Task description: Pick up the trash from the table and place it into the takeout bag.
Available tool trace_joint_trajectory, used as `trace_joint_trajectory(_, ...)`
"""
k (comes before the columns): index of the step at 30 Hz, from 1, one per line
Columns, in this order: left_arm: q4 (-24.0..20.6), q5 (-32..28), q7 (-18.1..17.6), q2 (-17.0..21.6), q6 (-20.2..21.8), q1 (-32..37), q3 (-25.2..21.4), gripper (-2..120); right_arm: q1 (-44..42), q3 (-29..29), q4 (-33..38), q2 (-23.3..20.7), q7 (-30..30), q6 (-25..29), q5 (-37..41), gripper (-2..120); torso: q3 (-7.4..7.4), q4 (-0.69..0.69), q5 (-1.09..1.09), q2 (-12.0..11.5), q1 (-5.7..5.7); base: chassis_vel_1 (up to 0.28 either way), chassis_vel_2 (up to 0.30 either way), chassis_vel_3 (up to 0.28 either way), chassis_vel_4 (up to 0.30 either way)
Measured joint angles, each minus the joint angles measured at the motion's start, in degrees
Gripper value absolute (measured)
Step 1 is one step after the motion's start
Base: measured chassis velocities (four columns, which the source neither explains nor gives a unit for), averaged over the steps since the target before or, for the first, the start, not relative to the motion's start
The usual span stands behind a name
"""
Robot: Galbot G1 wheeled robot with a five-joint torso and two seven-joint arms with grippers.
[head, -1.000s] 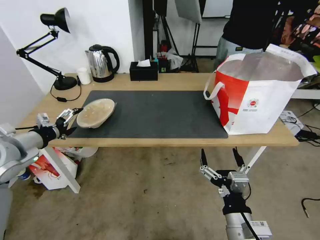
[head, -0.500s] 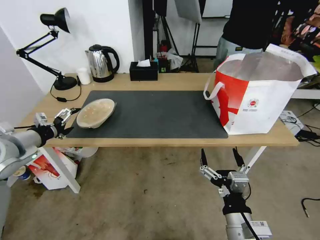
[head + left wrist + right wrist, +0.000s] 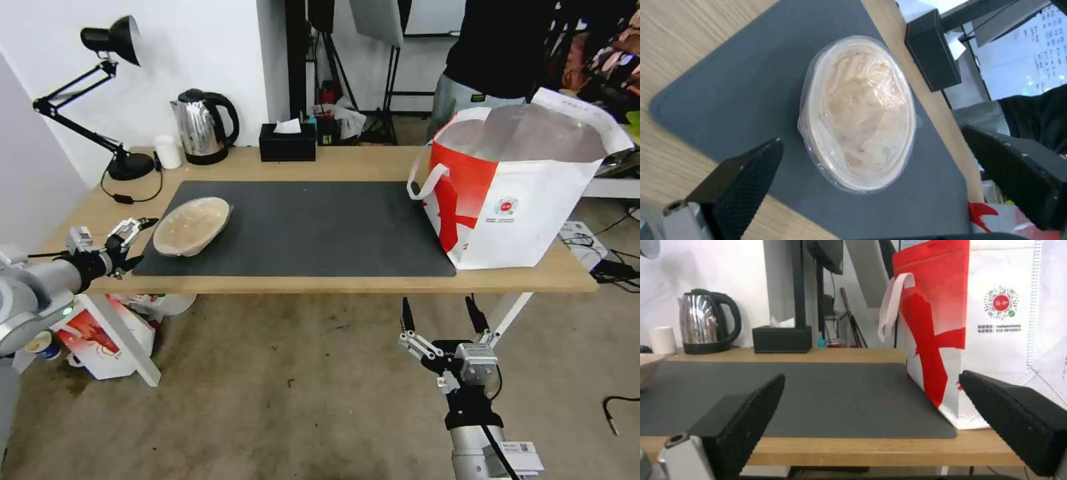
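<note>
A shallow tan bowl point(image 3: 192, 227) covered with clear film, the trash in view, sits on the left end of the dark-grey mat point(image 3: 313, 227) on the table point(image 3: 333, 285). My left gripper point(image 3: 141, 241) hovers open just left of the bowl, a short gap from its rim. In the left wrist view the bowl point(image 3: 862, 113) lies ahead, framed by the spread fingers point(image 3: 742, 180). The takeout bag point(image 3: 527, 193) stands open at the table's right end. My right gripper point(image 3: 438, 312) is open, low in front of the table edge, facing the bag point(image 3: 1009, 323).
A desk lamp point(image 3: 127, 163), white cup point(image 3: 168, 152), steel kettle point(image 3: 200, 127) and black tissue box point(image 3: 288, 143) line the back edge. A red-and-white carton point(image 3: 93, 337) sits on the floor under the left end. A person stands behind the bag.
My left gripper has drawn back leftward from the bowl's rim and now stands a little apart. The bowl, the bag and the right arm have not moved.
</note>
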Motion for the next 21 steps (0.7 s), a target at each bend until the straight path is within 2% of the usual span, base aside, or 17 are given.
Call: trace_joint_trajectory(21,4.5,1.1,-0.2,0.5,-0.1,-3.2,3.5,100,0.0,0.0,0.0,0.0,0.0,0.0,0.0,100,0.00,0.00,0.00,0.0,0.00,0.000,0.000,0.000,0.000)
